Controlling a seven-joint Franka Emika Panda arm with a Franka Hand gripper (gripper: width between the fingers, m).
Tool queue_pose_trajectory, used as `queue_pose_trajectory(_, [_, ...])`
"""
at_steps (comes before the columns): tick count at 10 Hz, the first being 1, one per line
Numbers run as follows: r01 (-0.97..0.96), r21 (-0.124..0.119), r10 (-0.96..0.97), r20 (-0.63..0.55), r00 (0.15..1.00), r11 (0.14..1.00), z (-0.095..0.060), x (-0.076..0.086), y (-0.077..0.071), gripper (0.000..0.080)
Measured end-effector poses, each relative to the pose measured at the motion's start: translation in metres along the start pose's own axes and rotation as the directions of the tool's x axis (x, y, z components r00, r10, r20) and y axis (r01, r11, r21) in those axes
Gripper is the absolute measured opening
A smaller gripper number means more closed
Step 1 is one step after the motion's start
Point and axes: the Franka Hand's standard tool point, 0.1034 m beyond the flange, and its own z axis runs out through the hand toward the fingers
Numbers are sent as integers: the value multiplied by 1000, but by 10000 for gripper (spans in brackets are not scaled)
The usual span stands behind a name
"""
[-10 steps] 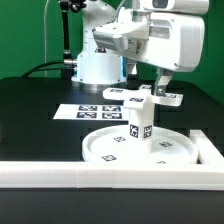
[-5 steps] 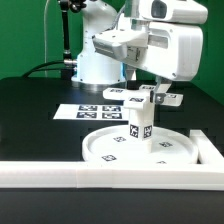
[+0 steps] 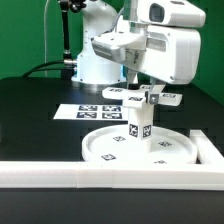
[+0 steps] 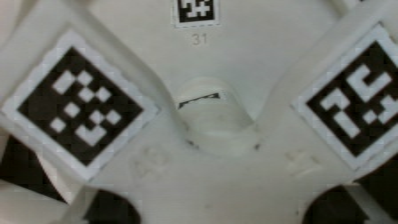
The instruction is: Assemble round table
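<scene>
The round disc [image 3: 105, 145] lies flat on the black table. The short leg [image 3: 138, 126] stands upright in its middle. The cross-shaped base [image 3: 152, 99] sits on top of the leg. My gripper [image 3: 152, 90] hangs straight over the cross, with its fingers down around the hub. In the wrist view the cross [image 4: 214, 115] fills the picture, with tagged arms on either side. Two dark fingertips [image 4: 107, 205] stand apart beside it, and my gripper [image 4: 222, 205] is closing on the hub but does not grip it yet.
A long white rail [image 3: 100, 172] runs along the table's front and turns up the exterior view's right [image 3: 208, 148]. The marker board [image 3: 98, 110] lies behind the disc. The arm's base [image 3: 95, 62] stands at the back.
My hand has come down a little over the cross. The cross, the leg and the disc have stayed where they were.
</scene>
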Motion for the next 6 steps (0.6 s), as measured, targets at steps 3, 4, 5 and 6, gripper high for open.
queue_pose_trajectory(3, [-103, 32, 103, -3, 995, 994, 0, -2, -4, 445])
queue_pose_trajectory(4, [-221, 50, 222, -3, 975, 974, 0, -4, -5, 445])
queue_pose_trajectory(5, [-338, 62, 339, -6, 941, 939, 0, -6, -7, 445])
queue_pose_trajectory(6, [-460, 65, 461, -4, 887, 886, 0, -7, -8, 445])
